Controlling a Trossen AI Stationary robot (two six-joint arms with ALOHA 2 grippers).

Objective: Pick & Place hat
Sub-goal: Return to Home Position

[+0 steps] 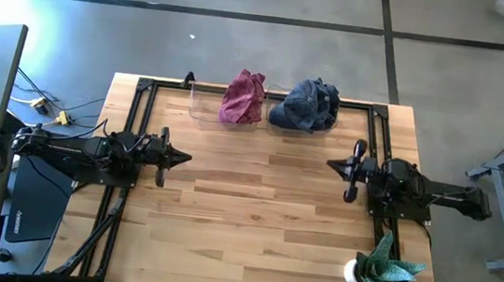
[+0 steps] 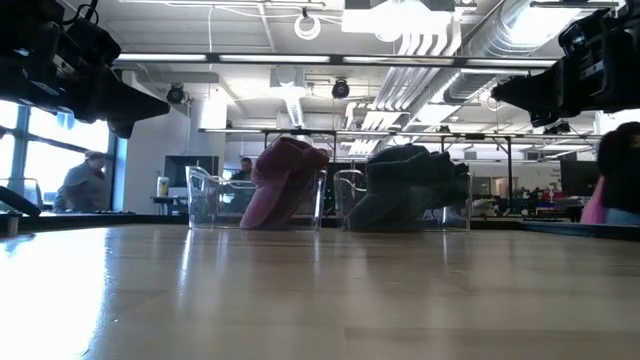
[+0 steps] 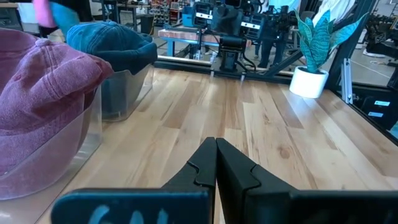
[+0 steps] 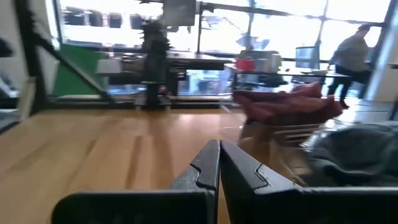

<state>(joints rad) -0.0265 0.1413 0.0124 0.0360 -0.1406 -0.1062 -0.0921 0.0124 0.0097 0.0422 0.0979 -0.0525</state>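
The red caps (image 1: 243,98) are a dusty pink-red, and the blue caps (image 1: 305,104) are dark blue. The left bin (image 2: 205,200) and the right bin (image 2: 348,200) are see-through. The table (image 1: 253,216) is light brown wood with stripes. The plant (image 1: 391,266) has green leaves and a white pot (image 1: 353,275).

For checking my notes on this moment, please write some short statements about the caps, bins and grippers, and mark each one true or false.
1. The red caps lie in the left bin. True.
2. The blue caps lie outside any bin. False: they are in the right bin.
3. The left gripper holds a cap. False: its fingers are shut on nothing.
4. The right gripper has its fingers shut. True.
5. The potted plant stands nearer the right gripper than the left gripper. True.
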